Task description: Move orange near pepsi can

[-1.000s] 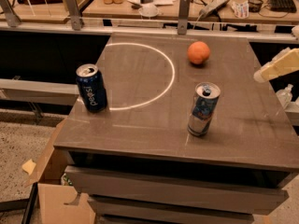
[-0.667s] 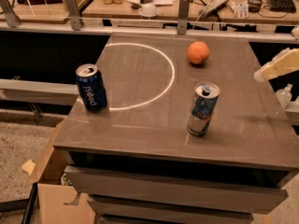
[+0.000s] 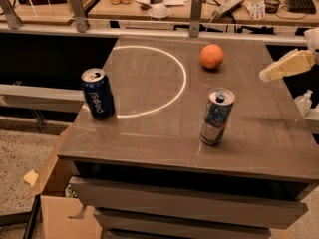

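Note:
The orange [image 3: 212, 56] lies on the far right part of the brown table [image 3: 149, 133], just outside a white circle drawn on the top. The dark blue pepsi can [image 3: 98, 93] stands upright near the table's left edge, on the circle's line. My gripper [image 3: 286, 66], cream-coloured, reaches in from the right edge of the view, to the right of the orange and a little nearer than it. It is apart from the orange and holds nothing that I can see.
A taller, slimmer silver can [image 3: 217, 116] with blue-red print stands upright at the front right, between the orange and the front edge. A cluttered wooden desk [image 3: 164, 4] runs behind a metal rail. A cardboard box [image 3: 60, 213] sits on the floor at the lower left.
My gripper has shifted slightly left, towards the orange. The orange and both cans have not moved.

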Robot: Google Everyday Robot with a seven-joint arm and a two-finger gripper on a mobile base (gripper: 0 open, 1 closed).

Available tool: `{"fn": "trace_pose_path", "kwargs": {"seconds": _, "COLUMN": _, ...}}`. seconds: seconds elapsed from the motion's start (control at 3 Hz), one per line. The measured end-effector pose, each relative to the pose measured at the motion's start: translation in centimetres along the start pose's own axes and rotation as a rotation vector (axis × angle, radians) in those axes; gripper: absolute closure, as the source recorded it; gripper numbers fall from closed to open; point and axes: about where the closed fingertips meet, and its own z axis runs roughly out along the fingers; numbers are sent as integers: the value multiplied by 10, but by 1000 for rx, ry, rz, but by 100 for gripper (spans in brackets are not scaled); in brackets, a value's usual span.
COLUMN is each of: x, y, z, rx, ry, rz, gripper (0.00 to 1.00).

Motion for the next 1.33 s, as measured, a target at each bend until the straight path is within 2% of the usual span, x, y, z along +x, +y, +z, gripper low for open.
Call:
{"fn": "trace_pose_path", "kwargs": {"seconds": 0.33, "x": -4, "y": -15, "z": 27, "rx": -4, "ry": -80, "rz": 40, "gripper": 0}}
{"fn": "trace_pose_path", "kwargs": {"seconds": 0.67, "x": -7, "y": -28, "z": 60, "rx": -35, "ry": -114, "rz": 52, "gripper": 0}}
{"fn": "trace_pose_path", "kwargs": {"seconds": 1.0, "x": -15, "y": -37, "z": 111, "rx": -94, "ry": -142, "rz": 10, "gripper": 0}}
{"fn": "trace_pose_path", "kwargs": {"seconds": 1.33, "x": -24, "y": -38, "z": 140, "rx": -116, "ry": -155, "rz": -16, "gripper": 0}}
